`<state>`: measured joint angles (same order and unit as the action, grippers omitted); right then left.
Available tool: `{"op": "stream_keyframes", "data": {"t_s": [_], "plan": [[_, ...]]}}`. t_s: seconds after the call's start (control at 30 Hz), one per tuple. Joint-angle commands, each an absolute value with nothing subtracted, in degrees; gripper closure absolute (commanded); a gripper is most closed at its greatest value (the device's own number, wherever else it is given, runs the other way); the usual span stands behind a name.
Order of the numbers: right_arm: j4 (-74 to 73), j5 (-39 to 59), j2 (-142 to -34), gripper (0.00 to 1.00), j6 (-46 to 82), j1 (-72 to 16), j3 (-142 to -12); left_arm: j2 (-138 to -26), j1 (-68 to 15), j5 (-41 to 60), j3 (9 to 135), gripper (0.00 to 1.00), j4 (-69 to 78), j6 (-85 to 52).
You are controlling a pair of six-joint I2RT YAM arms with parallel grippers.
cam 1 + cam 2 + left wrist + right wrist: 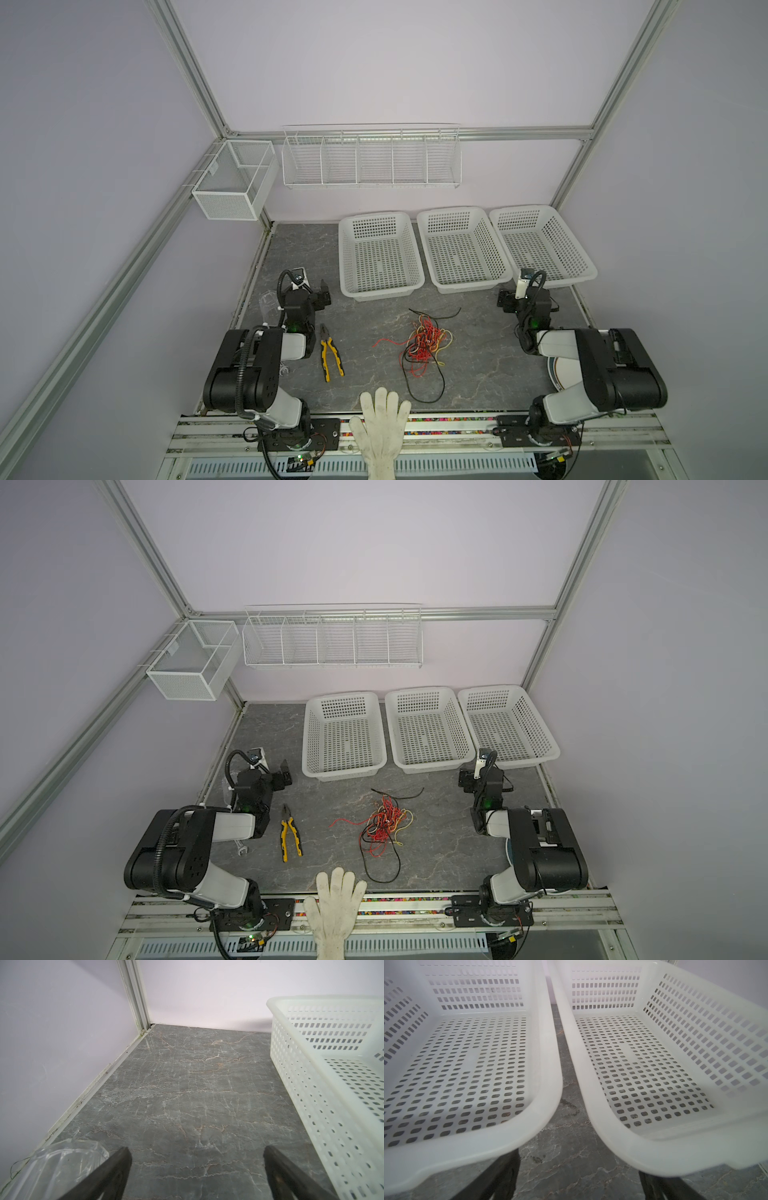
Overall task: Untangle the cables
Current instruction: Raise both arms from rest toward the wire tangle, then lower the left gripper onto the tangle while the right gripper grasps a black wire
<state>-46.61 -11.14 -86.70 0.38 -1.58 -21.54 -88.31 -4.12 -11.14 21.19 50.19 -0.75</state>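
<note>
Lying in one knotted heap near the middle of the table point(478, 365), the red, yellow and black cables point(424, 347) were not yet separated (all work remained). Left gripper point(196, 1153) and right gripper point(577, 1169) hung spread, empty, by opposite side edges.

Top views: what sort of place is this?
Probably a robot lab test cell: silver aluminium-profile frame around plain lilac wall panels, two black-and-white robot arms mounted on a metal front rail, three white perforated plastic baskets lined up.
</note>
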Motion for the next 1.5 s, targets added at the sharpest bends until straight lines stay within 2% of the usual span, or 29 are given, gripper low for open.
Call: {"op": "stream_keyframes", "data": {"t_s": [0.0,0.77,0.97,1.07,1.2,1.47], "plan": [[-48.4,-11.8,-87.2,0.11,-0.6,-1.3,-22.5,-88.8,-3.8,-11.8,22.6,0.01,51.6,0.1],[-49.3,-12.1,-86.9,0.11,-0.9,-1.6,-21.9,-87.9,-3.9,-12.3,20.5,0.01,55.1,0.3],[-41.3,-15.0,-80.4,0.11,0.0,-1.9,-23.2,-76.5,-3.9,-14.8,16.9,0.01,50.9,-0.1],[-35.1,-15.7,-77.3,0.11,1.9,-2.0,-24.4,-69.5,-3.9,-16.0,17.7,0.01,43.5,-0.5],[-24.4,-12.8,-72.5,0.11,5.3,-2.7,-27.1,-58.4,-4.4,-15.1,21.8,0.01,25.5,-4.7],[-9.1,-11.3,-63.4,0.11,5.5,-9.3,-31.4,-41.2,-13.8,-13.1,23.4,0.01,6.8,-7.9]]}}
